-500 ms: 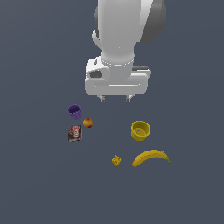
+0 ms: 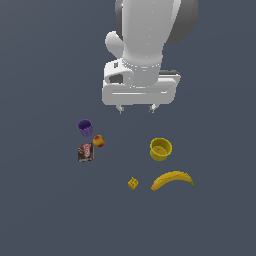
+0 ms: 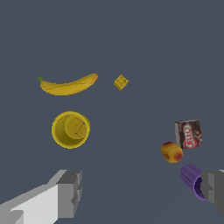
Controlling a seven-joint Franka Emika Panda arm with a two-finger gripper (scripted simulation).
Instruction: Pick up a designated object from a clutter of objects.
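Since half a second ago, your claw (image 2: 136, 108) has barely moved; it may have slid a tiny bit toward the right of the frame. It hangs high in the upper middle of the exterior view, with its two fingers wide apart and nothing between them. You have not started going down yet, so the grab is still ahead.

Look lower left for the little orange-red fruit (image 2: 99, 141). It sits just beside the purple cup (image 2: 85, 127) and the brown packet (image 2: 86, 152). You will need to move left and drop carefully between them. The yellow cup (image 2: 160, 149), small yellow block (image 2: 133, 183) and banana (image 2: 173, 179) lie well apart, lower right.
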